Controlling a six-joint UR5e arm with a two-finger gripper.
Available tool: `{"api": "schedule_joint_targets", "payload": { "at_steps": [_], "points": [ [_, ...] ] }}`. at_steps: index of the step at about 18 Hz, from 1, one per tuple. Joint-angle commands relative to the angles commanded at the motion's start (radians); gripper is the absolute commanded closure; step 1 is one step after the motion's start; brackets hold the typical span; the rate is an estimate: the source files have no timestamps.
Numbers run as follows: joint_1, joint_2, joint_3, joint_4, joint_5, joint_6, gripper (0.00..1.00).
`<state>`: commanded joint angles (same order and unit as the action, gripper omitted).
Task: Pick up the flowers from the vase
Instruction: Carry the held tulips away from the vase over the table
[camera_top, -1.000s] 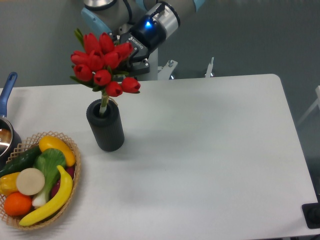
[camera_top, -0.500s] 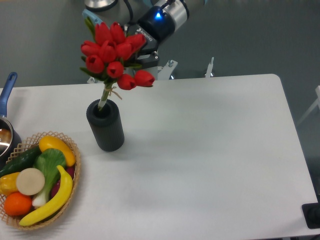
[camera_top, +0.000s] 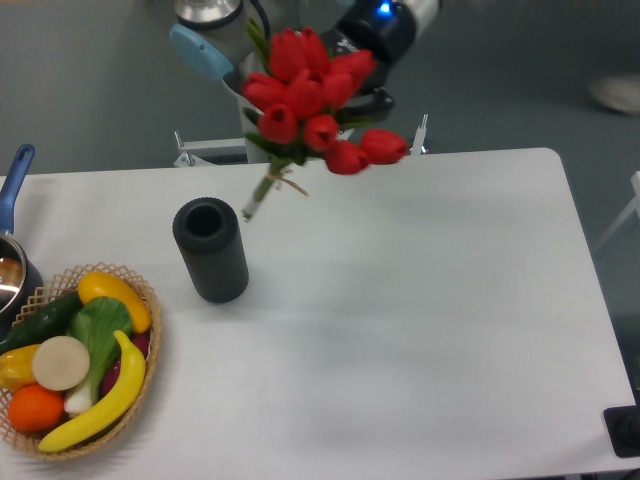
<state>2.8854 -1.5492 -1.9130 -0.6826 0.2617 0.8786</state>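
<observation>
The flowers (camera_top: 315, 95), a bunch of red tulip buds on short green stems, hang in the air up and to the right of the vase, tilted. Their stem ends point down-left and sit just past the vase's mouth, clear of it. My gripper (camera_top: 362, 98) is behind the buds at the top of the view and shut on the bunch; its fingers are mostly hidden by the blooms. The black cylindrical vase (camera_top: 211, 250) stands upright on the white table (camera_top: 420, 300), left of centre, with nothing in its mouth.
A wicker basket (camera_top: 152, 340) of fruit and vegetables sits at the front left corner. A blue-handled metal pot (camera_top: 14, 190) is at the left edge behind it. A small dark object (camera_top: 624, 430) lies at the table's front right corner.
The gripper has carried the flowers up and to the right. The stems, which were inside the vase a second ago, have come out of its mouth. The vase has not moved.
</observation>
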Motion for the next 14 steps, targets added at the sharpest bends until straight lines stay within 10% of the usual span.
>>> {"api": "schedule_joint_targets", "payload": {
  "at_steps": [14],
  "points": [
    [-0.046,-0.268,0.147,0.000,0.680,0.350,0.87]
  ]
}}
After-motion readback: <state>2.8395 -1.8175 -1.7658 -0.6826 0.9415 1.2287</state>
